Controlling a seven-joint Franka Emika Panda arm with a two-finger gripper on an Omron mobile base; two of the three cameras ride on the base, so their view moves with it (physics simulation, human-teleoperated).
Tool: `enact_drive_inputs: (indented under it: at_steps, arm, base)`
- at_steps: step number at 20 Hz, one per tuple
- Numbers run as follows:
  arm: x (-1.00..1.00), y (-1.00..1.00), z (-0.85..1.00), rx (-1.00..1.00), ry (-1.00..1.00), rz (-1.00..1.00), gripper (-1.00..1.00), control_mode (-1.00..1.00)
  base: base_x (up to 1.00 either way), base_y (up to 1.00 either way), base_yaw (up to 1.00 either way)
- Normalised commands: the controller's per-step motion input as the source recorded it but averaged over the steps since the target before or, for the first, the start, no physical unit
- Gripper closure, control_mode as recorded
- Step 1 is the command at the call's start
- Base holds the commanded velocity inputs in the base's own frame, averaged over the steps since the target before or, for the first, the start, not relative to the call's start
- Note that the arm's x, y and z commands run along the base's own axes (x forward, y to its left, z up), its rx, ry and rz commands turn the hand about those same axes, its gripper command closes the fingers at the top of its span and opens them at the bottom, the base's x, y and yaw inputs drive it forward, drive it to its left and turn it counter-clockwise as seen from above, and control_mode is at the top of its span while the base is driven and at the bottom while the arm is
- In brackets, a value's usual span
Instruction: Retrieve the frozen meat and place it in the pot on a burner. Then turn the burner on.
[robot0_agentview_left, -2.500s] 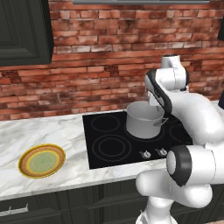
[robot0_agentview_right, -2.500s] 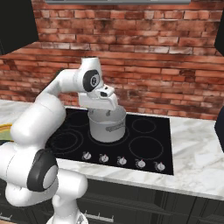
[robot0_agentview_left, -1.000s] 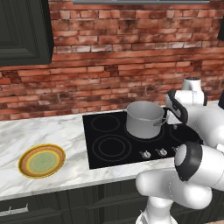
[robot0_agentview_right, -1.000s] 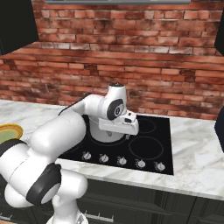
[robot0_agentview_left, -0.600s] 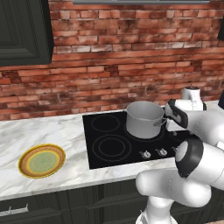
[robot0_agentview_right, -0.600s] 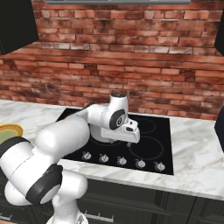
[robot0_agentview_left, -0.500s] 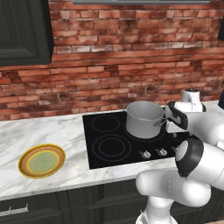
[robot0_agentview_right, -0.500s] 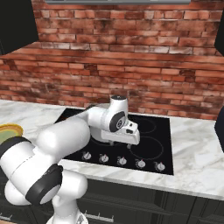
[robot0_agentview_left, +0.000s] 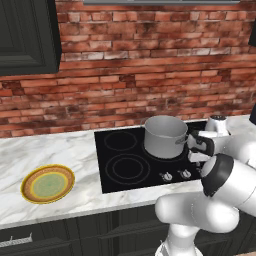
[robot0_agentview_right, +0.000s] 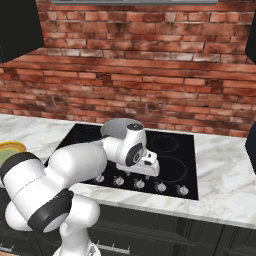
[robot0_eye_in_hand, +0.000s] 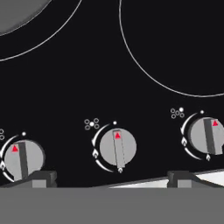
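A round plate (robot0_agentview_left: 47, 183) with a yellow rim and green centre lies on the white marble counter (robot0_agentview_left: 30, 150) at far left, well apart from the black cooktop (robot0_agentview_left: 122, 167). On the cooktop's centre burner stands the pot (robot0_agentview_left: 165, 136), a wide silver-grey metal cylinder with a rolled rim, a smooth wall and a small side handle facing the arm; its inside cannot be seen from the left base view, and no frozen meat can be made out in any view. A red brick wall (robot0_agentview_left: 150, 60) runs behind the counter, with a dark cabinet (robot0_agentview_left: 27, 37) hanging at upper left.

To the right of the pot, the white arm bends low over the front edge of the cooktop, its hand just above the row of grey control knobs. From the hand camera, the gripper (robot0_eye_in_hand: 109, 179) hangs with its two dark fingertips (robot0_eye_in_hand: 41, 178) spread wide apart, holding nothing, either side of the middle knob (robot0_eye_in_hand: 117, 147). That knob's bar and red marker point straight up the frame, as do those of the left knob (robot0_eye_in_hand: 22, 158) and the right knob (robot0_eye_in_hand: 209, 134). White burner rings curve across the black glass beyond them.
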Motion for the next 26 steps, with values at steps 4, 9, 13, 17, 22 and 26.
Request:
enact_drive_inputs:
  at_steps: [4, 9, 13, 17, 22, 26]
  arm:
    - [0.0, -0.04, -0.37, -0.02, 0.0, 0.0, -1.0, -1.0]
    - [0.0, -0.08, -0.32, -0.01, 0.0, 0.0, -1.0, -1.0]
    - [0.0, -0.11, -0.16, 0.0, 0.0, 0.0, -1.0, -1.0]
    - [0.0, -0.09, 0.0, 0.0, 0.0, 0.0, -1.0, -1.0]
    - [0.03, 0.0, -0.02, 0.01, 0.0, 0.0, -1.0, -1.0]
    - [0.08, 0.0, -0.05, 0.01, 0.0, 0.0, -1.0, -1.0]
  base:
    - [0.0, 0.0, 0.0]
    - [0.0, 0.0, 0.0]
    - [0.0, 0.0, 0.0]
    - [0.0, 0.0, 0.0]
    - [0.0, 0.0, 0.0]
    - [0.0, 0.0, 0.0]
